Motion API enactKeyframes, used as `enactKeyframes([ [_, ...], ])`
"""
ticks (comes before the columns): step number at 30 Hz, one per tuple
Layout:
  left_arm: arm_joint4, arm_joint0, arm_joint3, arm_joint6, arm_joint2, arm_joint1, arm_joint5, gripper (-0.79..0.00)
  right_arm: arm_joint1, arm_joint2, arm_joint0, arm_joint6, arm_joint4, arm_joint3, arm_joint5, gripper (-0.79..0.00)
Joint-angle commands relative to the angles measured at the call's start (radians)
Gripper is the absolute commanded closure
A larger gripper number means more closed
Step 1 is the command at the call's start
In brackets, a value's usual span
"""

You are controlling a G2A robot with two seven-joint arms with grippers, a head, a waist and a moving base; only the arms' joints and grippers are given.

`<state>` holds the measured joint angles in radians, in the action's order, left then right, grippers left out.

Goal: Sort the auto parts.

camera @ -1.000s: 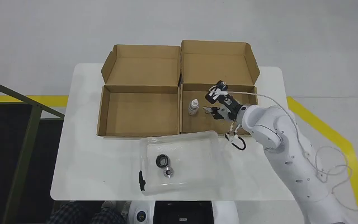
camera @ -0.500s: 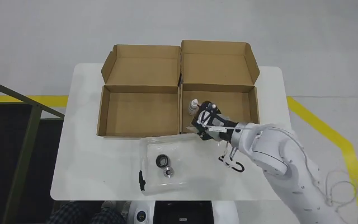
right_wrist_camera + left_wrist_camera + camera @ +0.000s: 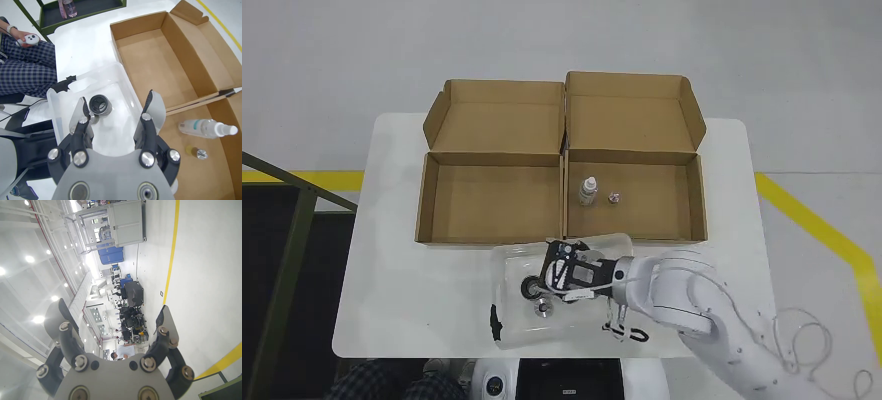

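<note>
A pale grey floor (image 3: 332,60) lies all round the white surface (image 3: 392,290). A yellow line (image 3: 342,179) is painted on it beyond the surface's left edge, and another runs past the right edge. A dark green metal rack (image 3: 292,177) stands just beside the left edge. The left wrist view looks into a bright hall with round ceiling lights (image 3: 38,319), an aluminium-framed enclosure (image 3: 113,224), blue cabinets (image 3: 111,255) and dark workstations (image 3: 133,294).

Right gripper (image 3: 117,95) spread wide over clear tray (image 3: 126,76), black bearing (image 3: 100,105) beside one fingertip (image 3: 84,107), spray bottle (image 3: 204,127) and brass fitting (image 3: 196,152) in cardboard box (image 3: 208,174).
</note>
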<state>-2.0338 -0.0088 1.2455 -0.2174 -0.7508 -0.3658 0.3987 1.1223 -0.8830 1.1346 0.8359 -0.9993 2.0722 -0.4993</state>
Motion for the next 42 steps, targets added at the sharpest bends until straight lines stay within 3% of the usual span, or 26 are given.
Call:
enactKeyframes([
  [1, 0.000, 0.000, 0.000, 0.000, 0.000, 0.000, 0.000, -0.785, 0.003, 0.024, -0.005, 0.002, -0.004, -0.016, -0.005, -0.520],
  [13, 0.000, 0.000, 0.000, 0.000, 0.000, 0.000, 0.000, -0.785, 0.029, 0.135, -0.033, 0.000, -0.029, -0.109, 0.029, -0.539],
  [32, 0.000, 0.000, 0.000, 0.000, 0.000, 0.000, 0.000, -0.785, 0.068, 0.221, -0.074, -0.021, -0.068, -0.234, 0.104, -0.536],
  [42, 0.000, 0.000, 0.000, 0.000, 0.000, 0.000, 0.000, -0.785, 0.088, 0.242, -0.099, -0.024, -0.060, -0.279, 0.125, -0.471],
])
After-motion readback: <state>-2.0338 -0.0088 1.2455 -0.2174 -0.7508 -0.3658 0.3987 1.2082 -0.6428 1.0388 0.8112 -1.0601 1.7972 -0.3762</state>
